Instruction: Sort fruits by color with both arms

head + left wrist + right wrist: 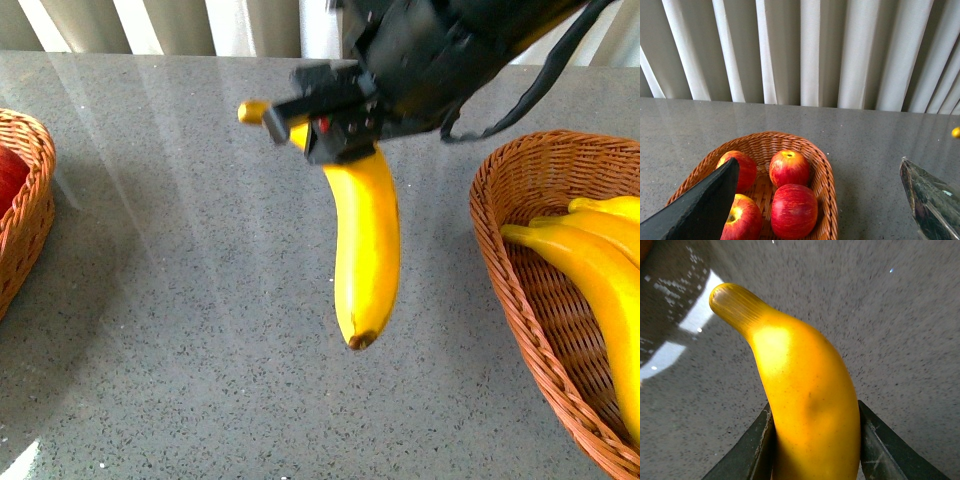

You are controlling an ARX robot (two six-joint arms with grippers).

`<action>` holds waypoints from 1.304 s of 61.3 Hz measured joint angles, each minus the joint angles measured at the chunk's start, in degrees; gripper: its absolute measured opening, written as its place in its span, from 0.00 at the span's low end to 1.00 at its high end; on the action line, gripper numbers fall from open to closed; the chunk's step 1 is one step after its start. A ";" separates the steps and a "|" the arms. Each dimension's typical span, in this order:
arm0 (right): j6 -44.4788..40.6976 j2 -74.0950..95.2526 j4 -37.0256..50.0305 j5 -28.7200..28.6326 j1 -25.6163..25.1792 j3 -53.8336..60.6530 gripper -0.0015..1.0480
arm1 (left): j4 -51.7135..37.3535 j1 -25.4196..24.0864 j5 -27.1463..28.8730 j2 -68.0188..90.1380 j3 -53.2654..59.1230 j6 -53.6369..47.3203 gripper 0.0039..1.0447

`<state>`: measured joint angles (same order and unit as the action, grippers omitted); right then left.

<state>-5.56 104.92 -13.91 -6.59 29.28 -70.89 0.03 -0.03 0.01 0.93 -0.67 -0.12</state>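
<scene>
right gripper (pixel 335 125) is clamped on banana (pixel 367 250) | left gripper (pixel 815 200) is spread, empty | banana should be carried gently over right basket (pixel 520 190), then lowered

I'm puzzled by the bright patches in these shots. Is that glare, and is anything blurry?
Front view: pale window streaks across the grey table, right gripper blurred. Right wrist view: a glare spot on the banana clamped in the right gripper, white reflections on the table, speckle smeared. Left wrist view: evenly lit apples, near fingers soft.
</scene>
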 joint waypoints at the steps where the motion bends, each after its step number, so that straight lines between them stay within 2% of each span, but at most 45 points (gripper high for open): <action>1: 0.00 -0.61 -0.04 -0.13 -0.22 0.22 0.35 | 0.00 0.00 0.00 0.00 0.00 0.00 0.91; 11: -0.66 -8.28 -1.14 -0.79 -5.51 4.85 0.35 | -0.02 0.00 0.00 0.00 0.00 0.00 0.91; 25: -7.21 -15.61 -3.61 -0.55 -18.91 15.41 0.35 | -0.02 0.00 0.00 0.00 0.00 0.00 0.91; 32: -10.82 -17.14 -3.78 -1.40 -22.53 19.63 0.35 | 0.00 0.00 0.00 0.00 0.00 0.00 0.91; 50: -12.26 -14.56 -1.27 -1.64 -23.41 20.92 0.35 | -0.02 0.00 0.00 0.00 0.00 0.00 0.91; 76: -12.31 -10.67 -0.26 -0.48 -21.66 20.72 0.35 | -0.02 0.00 0.00 0.00 0.00 0.00 0.91; 80: -12.41 -10.60 -0.07 -0.26 -21.64 20.72 0.42 | -0.02 0.00 0.00 0.00 0.00 0.00 0.91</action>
<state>-17.98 94.32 -13.98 -6.85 7.64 -50.17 0.01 -0.03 0.01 0.93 -0.67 -0.12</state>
